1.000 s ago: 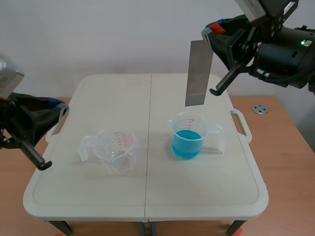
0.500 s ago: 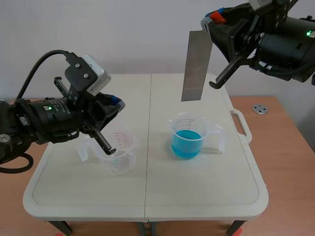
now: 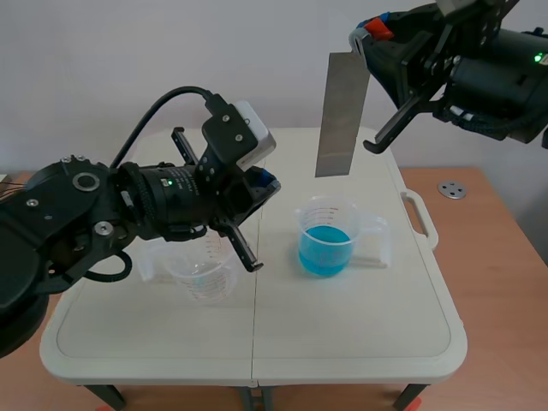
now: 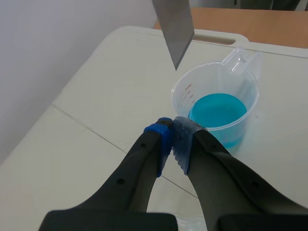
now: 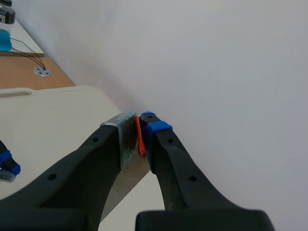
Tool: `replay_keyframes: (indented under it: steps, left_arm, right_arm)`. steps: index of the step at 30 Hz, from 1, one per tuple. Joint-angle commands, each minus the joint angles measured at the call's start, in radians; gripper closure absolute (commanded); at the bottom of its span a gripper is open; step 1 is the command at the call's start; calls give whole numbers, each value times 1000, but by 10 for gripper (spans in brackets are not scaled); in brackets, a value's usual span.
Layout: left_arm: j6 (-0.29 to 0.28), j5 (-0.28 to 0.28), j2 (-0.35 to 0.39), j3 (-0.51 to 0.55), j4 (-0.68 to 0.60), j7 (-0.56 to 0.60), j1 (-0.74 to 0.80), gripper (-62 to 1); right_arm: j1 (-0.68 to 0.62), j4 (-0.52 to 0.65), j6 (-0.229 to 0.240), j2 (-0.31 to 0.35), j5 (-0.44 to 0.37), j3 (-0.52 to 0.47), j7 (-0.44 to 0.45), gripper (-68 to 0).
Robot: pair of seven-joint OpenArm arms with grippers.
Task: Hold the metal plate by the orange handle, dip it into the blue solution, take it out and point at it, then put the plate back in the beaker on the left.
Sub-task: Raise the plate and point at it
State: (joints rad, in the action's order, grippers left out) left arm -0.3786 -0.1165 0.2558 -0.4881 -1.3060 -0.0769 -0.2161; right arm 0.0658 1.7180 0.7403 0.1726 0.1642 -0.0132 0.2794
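Over the last second the left arm has swung in from the table edge, and the left gripper [image 3: 267, 183] now sits above the empty beaker [image 3: 202, 276], partly hiding it in the scene view. Its fingers are clenched on nothing, pads meeting in the left wrist view, and they aim toward the metal plate [image 3: 341, 116]. The right gripper [image 3: 370, 44] has lifted a little and then held its height. It grasps the plate at the orange handle [image 5: 140, 139], which is pinched between its fingers in the right wrist view. The plate hangs upright with its lower edge clear above the rim of the beaker of blue solution [image 3: 325, 236], touching neither liquid nor wall. We judge that the pointing step is in hand, since the plate is out of the solution and the closed left fingertips are near it but still apart. The return to the left beaker is not yet done. We expect the left arm to need to clear that beaker first, because it now stands over the drop-off spot on the table [image 3: 342, 334].
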Motion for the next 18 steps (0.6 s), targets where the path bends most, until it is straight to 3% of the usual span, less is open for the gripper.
replay_keyframes:
  steps: [1, 11, 18]
  left_arm:
    - [15, -6, -14, -1, -9, 6, -16, -14]
    - [69, -53, -65, -39, -8, 4, -34, -14]
    - [78, -54, -95, -57, -8, 9, -36, -14]
  right_arm:
    - [11, 26, 5, 7, -19, -7, 14, -13]
    - [11, 26, 5, 7, -19, -7, 14, -13]
    - [11, 26, 5, 7, -19, -7, 14, -13]
